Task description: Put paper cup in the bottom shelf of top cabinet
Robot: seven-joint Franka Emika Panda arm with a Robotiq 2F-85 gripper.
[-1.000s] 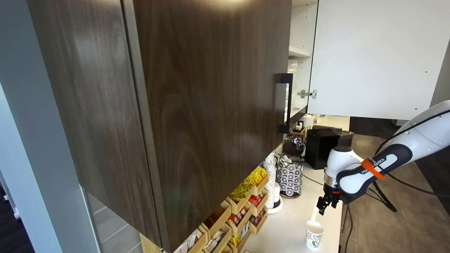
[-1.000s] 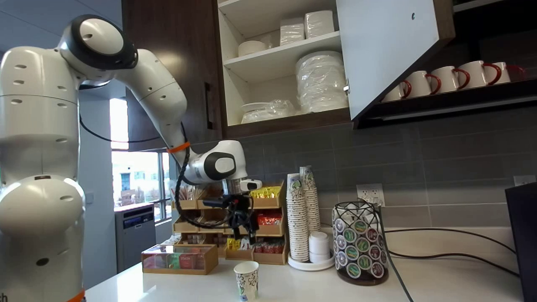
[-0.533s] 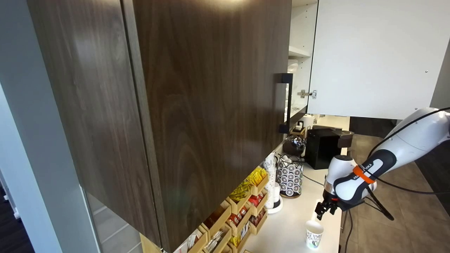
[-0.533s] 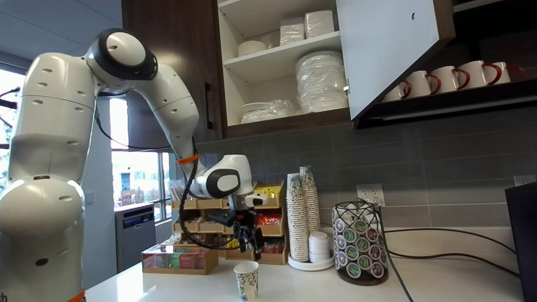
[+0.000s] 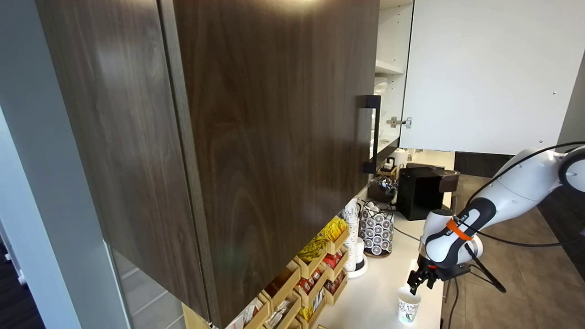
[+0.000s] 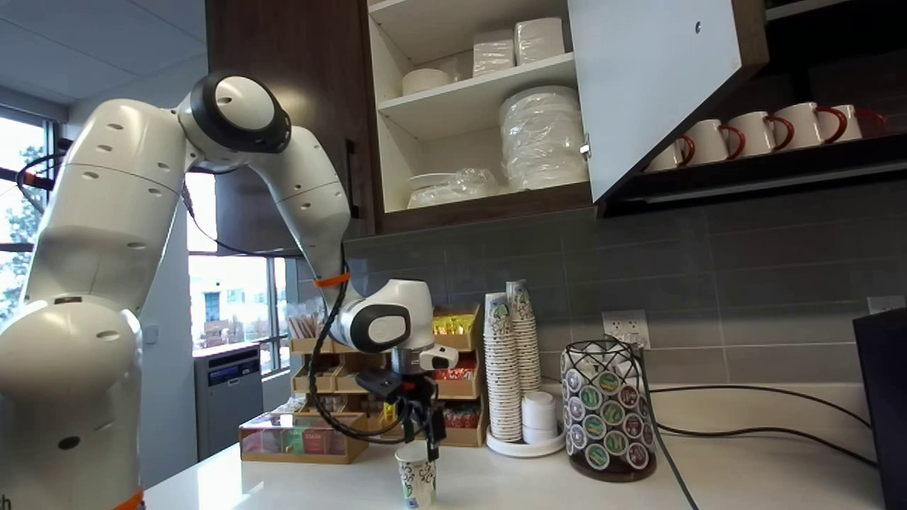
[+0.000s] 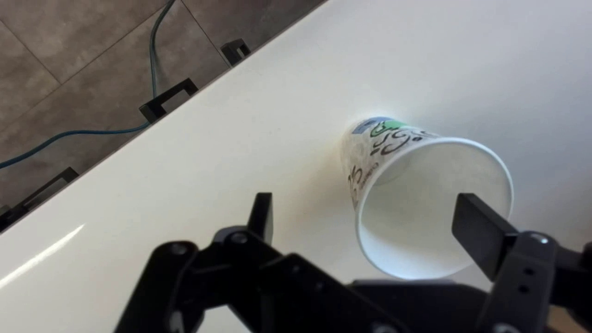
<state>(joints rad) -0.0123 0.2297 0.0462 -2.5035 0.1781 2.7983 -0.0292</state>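
Observation:
The paper cup, white with dark and green print, stands upright on the counter in both exterior views point(image 5: 408, 310) point(image 6: 417, 480). In the wrist view the cup point(image 7: 365, 159) shows its open mouth. My gripper point(image 7: 364, 196) is open and empty, just above the cup's rim in both exterior views point(image 5: 421, 288) point(image 6: 421, 448). In the wrist view one finger point(image 7: 478, 231) overlaps the cup's mouth and the other stands apart, left of the cup. I cannot tell whether a finger touches it. The top cabinet point(image 6: 485, 207) is open; its bottom shelf point(image 6: 502, 190) holds wrapped plates.
The open cabinet door point(image 6: 652, 78) juts out. Tall cup stacks point(image 6: 502, 375), a pod holder point(image 6: 611, 418), a snack rack point(image 6: 460, 389) and a clear-lidded box point(image 6: 305, 439) stand on the counter. The counter's edge point(image 7: 152, 127) runs near the cup.
My open gripper has come down to just above the cup's rim. In an exterior view the arm has shifted right and lower. The cup and cabinet have not moved.

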